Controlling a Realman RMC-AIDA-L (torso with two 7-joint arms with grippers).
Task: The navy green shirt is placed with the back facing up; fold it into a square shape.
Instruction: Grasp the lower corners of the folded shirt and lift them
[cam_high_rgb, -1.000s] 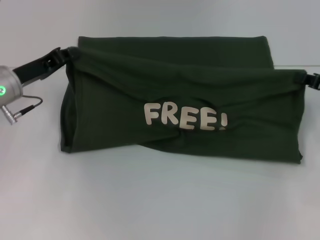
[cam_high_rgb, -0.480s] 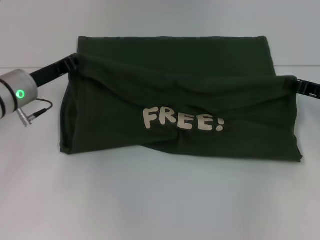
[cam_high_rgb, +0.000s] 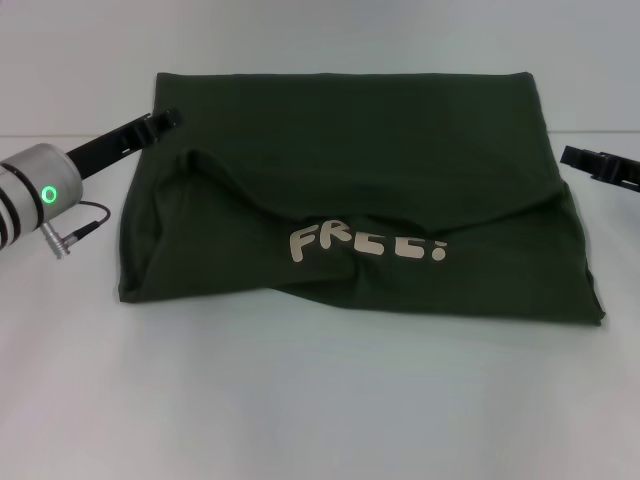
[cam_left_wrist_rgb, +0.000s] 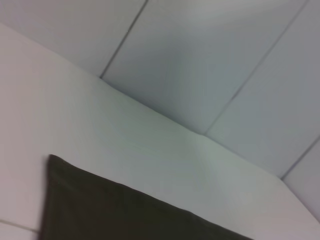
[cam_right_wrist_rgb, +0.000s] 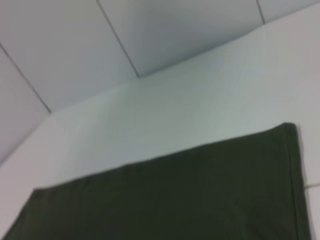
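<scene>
The navy green shirt (cam_high_rgb: 380, 160) lies on the white table (cam_high_rgb: 320, 400) as a wide folded rectangle. Its near layer is folded back over the far part and sags in loose wrinkles, with the cream "FREE!" lettering (cam_high_rgb: 365, 243) showing. My left gripper (cam_high_rgb: 168, 119) is at the shirt's far left edge, free of the cloth. My right gripper (cam_high_rgb: 572, 155) is just off the shirt's right edge, also free of it. Both hold nothing. The shirt's far edge also shows in the left wrist view (cam_left_wrist_rgb: 125, 215) and in the right wrist view (cam_right_wrist_rgb: 175, 200).
My left arm's silver wrist with a green light (cam_high_rgb: 35, 190) and a small cable (cam_high_rgb: 75, 225) hangs over the table at the left. A pale panelled wall (cam_high_rgb: 330, 35) stands behind the table. Bare table lies in front of the shirt.
Both grippers have let go of the folded-over edge. The cloth has dropped and slumped onto the lower layer, and the grippers have drawn slightly inward.
</scene>
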